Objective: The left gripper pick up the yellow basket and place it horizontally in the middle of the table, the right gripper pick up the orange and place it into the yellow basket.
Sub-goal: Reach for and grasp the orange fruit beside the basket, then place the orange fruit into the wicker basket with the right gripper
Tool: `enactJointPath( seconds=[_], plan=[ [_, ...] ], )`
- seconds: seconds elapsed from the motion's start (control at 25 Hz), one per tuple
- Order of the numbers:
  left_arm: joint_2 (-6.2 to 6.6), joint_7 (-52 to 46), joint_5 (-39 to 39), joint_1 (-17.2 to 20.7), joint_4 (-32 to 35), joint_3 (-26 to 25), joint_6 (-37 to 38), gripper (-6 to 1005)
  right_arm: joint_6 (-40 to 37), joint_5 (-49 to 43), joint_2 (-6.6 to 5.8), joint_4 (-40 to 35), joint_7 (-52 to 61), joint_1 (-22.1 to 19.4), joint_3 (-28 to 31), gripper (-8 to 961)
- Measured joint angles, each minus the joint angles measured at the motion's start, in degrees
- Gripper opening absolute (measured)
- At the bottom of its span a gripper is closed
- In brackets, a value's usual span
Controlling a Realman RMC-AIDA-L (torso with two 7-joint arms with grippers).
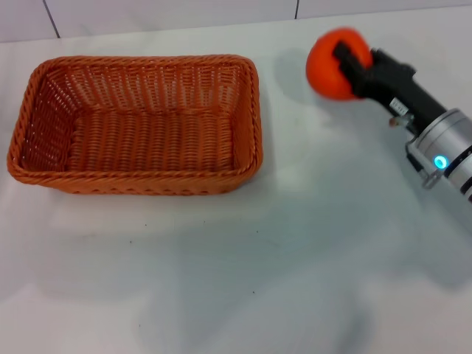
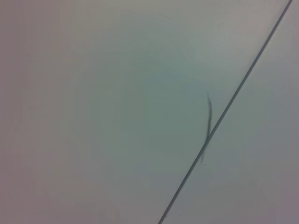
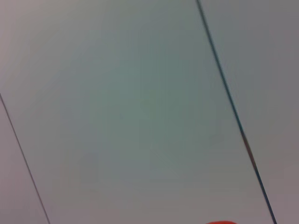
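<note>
The basket [image 1: 140, 124] is orange-brown wicker and sits lengthwise on the white table [image 1: 280, 258] at the back left, empty. My right gripper [image 1: 345, 65] is shut on the orange [image 1: 330, 66] and holds it to the right of the basket, near the table's far edge. Its silver-white arm [image 1: 446, 151] with a blue light comes in from the right. A sliver of the orange shows in the right wrist view [image 3: 222, 222]. My left gripper is out of view; the left wrist view shows only a pale surface with a dark line [image 2: 224, 109].
A white wall with dark tile seams [image 1: 50, 18] runs behind the table's far edge. Bare tabletop lies in front of the basket and between the basket and the orange.
</note>
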Motion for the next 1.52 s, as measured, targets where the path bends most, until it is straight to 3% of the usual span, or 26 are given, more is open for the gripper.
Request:
enactJointPath(
  seconds=[0.28, 0.72, 0.96, 1.52],
  plan=[
    [0.0, 0.1, 0.0, 0.0, 0.0, 0.0, -0.1, 916, -4.7, 1.0, -0.07, -4.9, 3.8, 0.6, -0.8, 312],
    [0.0, 0.1, 0.0, -0.4, -0.1, 0.0, -0.2, 915, 0.3, -7.0, 0.67, -6.5, 9.6, 10.6, -5.1, 229],
    [0.0, 0.1, 0.0, -0.6, -0.1, 0.0, -0.2, 912, 1.2, -12.0, 0.76, -6.6, 13.7, 14.1, -5.7, 180],
    [-0.03, 0.1, 0.0, -1.3, -0.1, 0.4, 0.1, 908, 0.7, -14.8, 0.89, -7.3, 15.8, 14.6, -5.8, 139]
  ],
)
